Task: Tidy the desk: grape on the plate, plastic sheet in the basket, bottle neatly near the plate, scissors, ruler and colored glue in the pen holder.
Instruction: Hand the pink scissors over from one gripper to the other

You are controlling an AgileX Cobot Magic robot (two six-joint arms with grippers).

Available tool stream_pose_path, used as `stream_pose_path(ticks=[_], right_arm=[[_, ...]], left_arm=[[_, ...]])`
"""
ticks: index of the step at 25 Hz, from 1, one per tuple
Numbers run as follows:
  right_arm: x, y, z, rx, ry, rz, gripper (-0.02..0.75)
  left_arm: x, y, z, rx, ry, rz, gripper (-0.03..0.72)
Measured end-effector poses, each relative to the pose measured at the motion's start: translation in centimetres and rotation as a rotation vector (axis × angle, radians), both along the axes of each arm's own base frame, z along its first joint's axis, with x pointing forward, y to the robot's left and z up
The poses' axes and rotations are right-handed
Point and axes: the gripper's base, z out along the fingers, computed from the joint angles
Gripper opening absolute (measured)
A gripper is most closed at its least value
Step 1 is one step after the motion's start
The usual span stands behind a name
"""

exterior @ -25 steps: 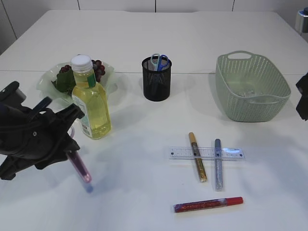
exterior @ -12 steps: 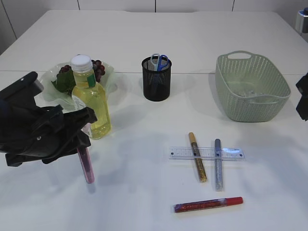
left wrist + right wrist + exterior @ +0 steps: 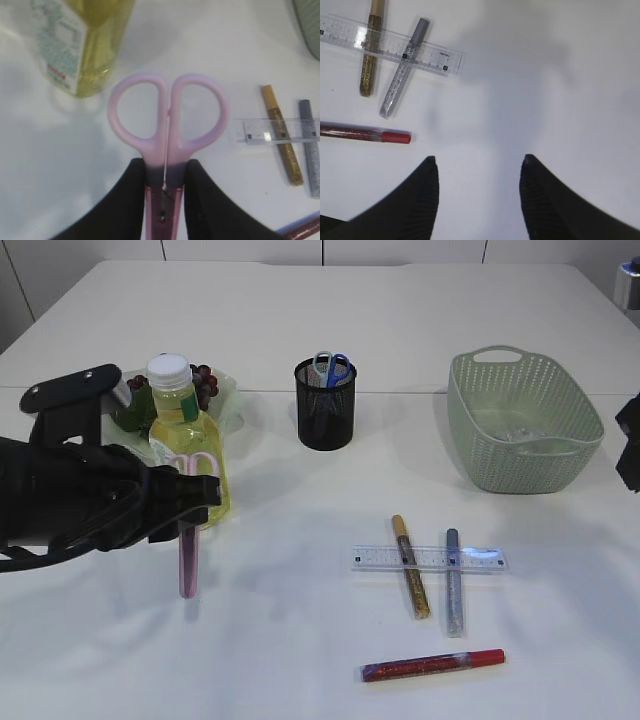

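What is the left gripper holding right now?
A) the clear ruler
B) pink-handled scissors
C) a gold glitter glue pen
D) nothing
B: the left gripper is shut on the pink scissors just below their handle loops, while the ruler lies across the top of two glue pens.

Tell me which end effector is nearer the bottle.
Left. The left end effector, shut on pink scissors, sits right beside the bottle. The right end effector is far across the table, near the glue pens.
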Motion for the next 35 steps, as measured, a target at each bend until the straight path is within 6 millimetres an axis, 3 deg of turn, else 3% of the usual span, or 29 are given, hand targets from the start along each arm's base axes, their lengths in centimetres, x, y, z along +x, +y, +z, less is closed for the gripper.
stream_pose_path(ticks=[6,13,30,35], right_arm=[[0.0,0.0,0.0,0.003,0.003,0.0,0.418],[-0.1,0.7,0.0,0.078,0.01,-0.007,0.418],[2.5,6.0,0.7,0.694,-0.103,0.13,0.417],[3.2,7.8,0.1,0.741,-0.118,0.161,0.417]], left_arm=[[0.0,-1.3,0.7,0.01,-0.133,-0.234,0.162],[-0.3,-2.0,1.0,0.031,-0.203,-0.389,0.162],[-1.0,-3.1,1.6,-0.072,-0.232,-0.507,0.162],[-1.0,-3.1,1.6,-0.073,-0.233,-0.509,0.162]])
